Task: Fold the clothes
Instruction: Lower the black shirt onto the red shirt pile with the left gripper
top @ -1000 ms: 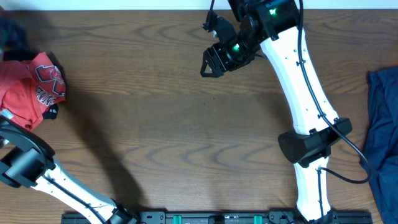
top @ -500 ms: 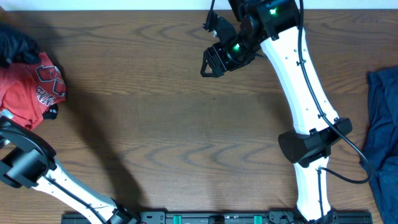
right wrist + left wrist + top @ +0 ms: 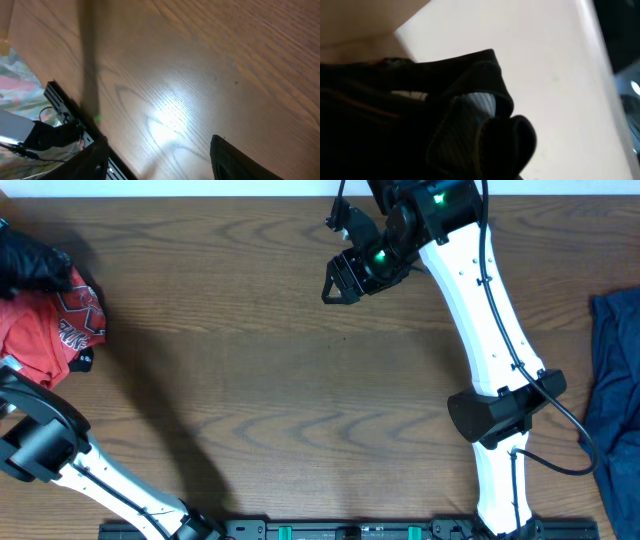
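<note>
**Black jersey (image 3: 30,262) bunched at the far left corner of the bench (image 3: 280,410)**

It hangs over a red garment (image 3: 35,335) at the left edge. Its dark folds fill the left wrist view, and the left gripper is shut on it. The right gripper (image 3: 335,282) hangs spread and empty near the middle of the far edge. A blue garment (image 3: 615,380) lies at the right edge.

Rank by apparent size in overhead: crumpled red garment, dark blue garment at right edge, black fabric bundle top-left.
1-2. Dark blue garment and crumpled red garment: look about alike, both cut by the frame edge, so unranked.
3. Black fabric bundle: clearly smallest, also cropped.
</note>
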Robot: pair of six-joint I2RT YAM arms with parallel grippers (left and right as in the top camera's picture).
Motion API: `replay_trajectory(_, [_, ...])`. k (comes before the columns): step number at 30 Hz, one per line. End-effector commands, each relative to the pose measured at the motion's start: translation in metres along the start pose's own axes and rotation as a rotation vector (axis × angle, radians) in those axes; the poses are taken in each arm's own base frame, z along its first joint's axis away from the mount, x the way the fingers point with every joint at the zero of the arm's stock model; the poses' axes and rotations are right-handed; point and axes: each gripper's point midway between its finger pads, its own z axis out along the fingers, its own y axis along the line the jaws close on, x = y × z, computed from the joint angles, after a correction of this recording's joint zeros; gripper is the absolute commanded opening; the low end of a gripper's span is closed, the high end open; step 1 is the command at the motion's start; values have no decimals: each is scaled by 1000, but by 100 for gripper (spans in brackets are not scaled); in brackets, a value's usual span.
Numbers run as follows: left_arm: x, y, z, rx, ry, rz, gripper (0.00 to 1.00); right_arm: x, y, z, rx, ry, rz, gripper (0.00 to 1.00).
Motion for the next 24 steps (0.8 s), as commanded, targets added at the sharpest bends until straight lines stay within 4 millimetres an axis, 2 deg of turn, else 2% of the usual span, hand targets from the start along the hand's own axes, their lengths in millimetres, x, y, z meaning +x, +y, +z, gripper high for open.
replay_trajectory(1, [5, 0, 7, 72, 40, -1, 6, 1, 8, 1, -18, 4, -25, 62])
replay_trajectory(9, [35, 61, 30, -9, 110, -216, 6, 1, 8, 1, -19, 5, -26, 61])
replay_trajectory(11, [40, 68, 30, -30, 126, -235, 6, 1, 8, 1, -19, 5, -26, 61])
replay_trajectory(18, [37, 59, 23, -10, 136, -227, 6, 1, 9, 1, -19, 3, -28, 61])
replay_trajectory(24, [20, 23, 8, 25, 104, -184, 6, 1, 9, 2, -19, 4, -29, 61])
